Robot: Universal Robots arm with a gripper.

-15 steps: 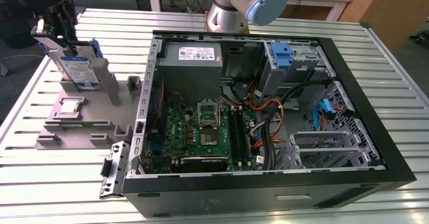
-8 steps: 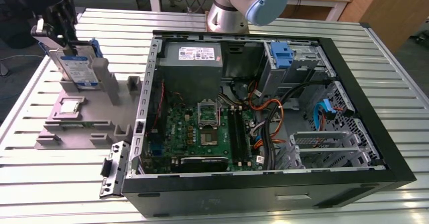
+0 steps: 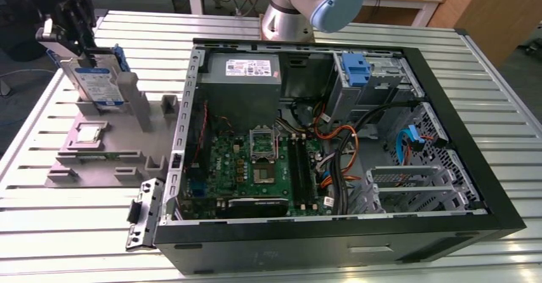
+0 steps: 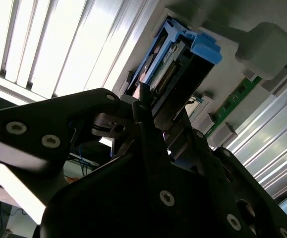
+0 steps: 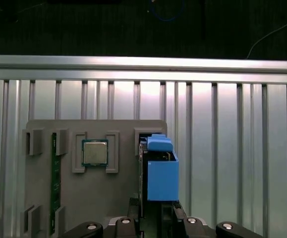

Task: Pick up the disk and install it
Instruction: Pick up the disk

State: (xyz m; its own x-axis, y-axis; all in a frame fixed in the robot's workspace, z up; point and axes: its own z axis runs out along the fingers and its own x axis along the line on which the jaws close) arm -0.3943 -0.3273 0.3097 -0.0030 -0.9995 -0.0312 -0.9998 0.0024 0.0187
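Note:
The disk (image 3: 91, 83) stands on edge in a slot of the grey holder (image 3: 127, 144) at the exterior view's left, outside the computer case. It is silver with a blue-and-white label and a bright blue bracket (image 5: 162, 173). My gripper (image 3: 79, 53) comes down on its upper edge, one black finger on each flat side. In the second wrist view the fingers (image 4: 144, 99) press against the disk (image 4: 183, 54) near its connector end. The gripper (image 5: 155, 212) is shut on the disk, whose lower edge still sits in the holder.
A square processor chip (image 5: 94, 152) and a green memory stick (image 5: 55, 183) lie in the holder beside the disk. The open computer case (image 3: 339, 150) stands at the exterior view's right, with a blue-fronted drive bay (image 3: 360, 70) at its back. The arm's base (image 3: 296, 10) is behind the case.

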